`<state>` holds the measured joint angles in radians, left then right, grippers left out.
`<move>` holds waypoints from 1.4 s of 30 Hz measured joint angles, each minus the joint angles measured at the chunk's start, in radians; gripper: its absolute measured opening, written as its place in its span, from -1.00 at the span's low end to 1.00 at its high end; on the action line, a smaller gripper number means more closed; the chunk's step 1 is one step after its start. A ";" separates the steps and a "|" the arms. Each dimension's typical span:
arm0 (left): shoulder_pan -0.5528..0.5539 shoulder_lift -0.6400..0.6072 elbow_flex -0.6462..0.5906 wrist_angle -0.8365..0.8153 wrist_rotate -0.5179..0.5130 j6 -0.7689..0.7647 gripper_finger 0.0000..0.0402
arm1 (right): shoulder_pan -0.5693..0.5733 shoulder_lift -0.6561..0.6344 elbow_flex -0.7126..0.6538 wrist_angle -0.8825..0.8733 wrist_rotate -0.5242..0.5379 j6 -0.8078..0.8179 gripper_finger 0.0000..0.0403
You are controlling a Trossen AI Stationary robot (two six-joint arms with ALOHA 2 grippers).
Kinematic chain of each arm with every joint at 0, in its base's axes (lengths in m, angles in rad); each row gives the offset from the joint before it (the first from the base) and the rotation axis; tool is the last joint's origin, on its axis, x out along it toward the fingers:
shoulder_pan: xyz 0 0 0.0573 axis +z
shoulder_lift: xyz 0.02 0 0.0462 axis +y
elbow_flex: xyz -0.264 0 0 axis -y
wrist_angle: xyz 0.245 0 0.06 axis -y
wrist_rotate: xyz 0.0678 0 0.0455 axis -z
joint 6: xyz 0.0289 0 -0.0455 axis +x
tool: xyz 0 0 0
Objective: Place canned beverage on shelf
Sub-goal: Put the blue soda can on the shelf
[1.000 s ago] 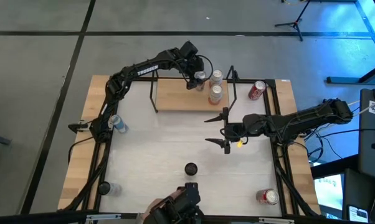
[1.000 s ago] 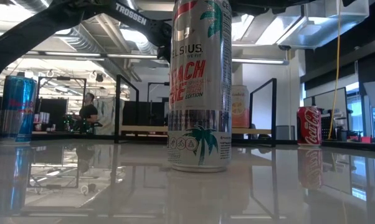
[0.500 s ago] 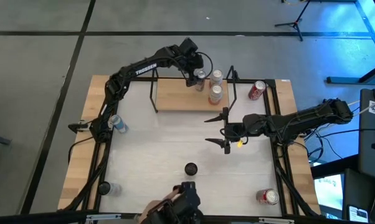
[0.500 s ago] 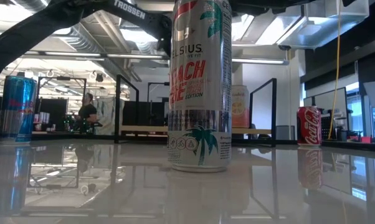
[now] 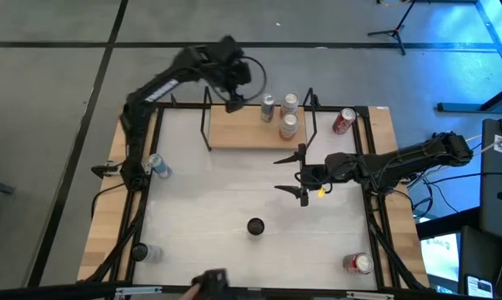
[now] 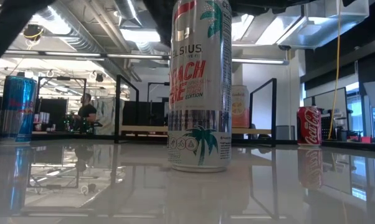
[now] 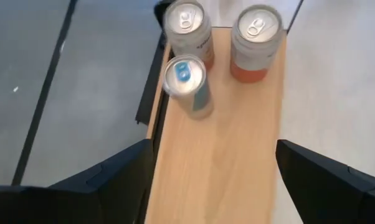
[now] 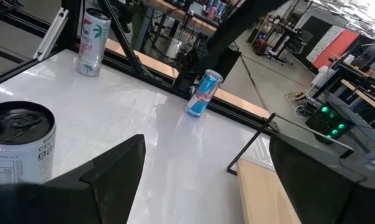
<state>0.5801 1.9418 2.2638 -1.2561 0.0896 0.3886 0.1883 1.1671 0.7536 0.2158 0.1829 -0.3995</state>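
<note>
The shelf is a light-wood board with black rod uprights at the table's far side. Three cans stand upright on its right end: a slim can with a blue tab, a silver can and an orange-banded can. My left gripper hangs open high above the shelf's left part, with nothing between its fingers. My right gripper waits open above the table's middle right, holding nothing.
Loose cans stand on the white table: a red one right of the shelf, a blue one at the left edge, a Celsius can near the front middle, one at each near corner.
My left gripper has risen well above the shelf and drawn back toward the table's left, away from the slim blue-tabbed can. That can stays upright on the board. The arm has moved up toward the top of the low view.
</note>
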 joint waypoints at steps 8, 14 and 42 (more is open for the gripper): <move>-0.029 -0.245 -0.109 -0.179 0.005 -0.144 0.64 | 0.000 0.000 0.000 -0.002 0.000 0.000 0.69; -0.069 -0.483 -0.415 -0.083 -0.060 -0.243 0.64 | 0.000 0.000 0.000 -0.003 0.000 -0.003 0.69; -0.268 -0.862 -1.014 -0.286 -0.215 -0.888 0.64 | 0.000 0.000 0.000 0.020 0.000 -0.019 0.69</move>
<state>0.3118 1.0799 1.2502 -1.5418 -0.1249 -0.4991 0.1883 1.1671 0.7536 0.2355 0.1829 -0.4183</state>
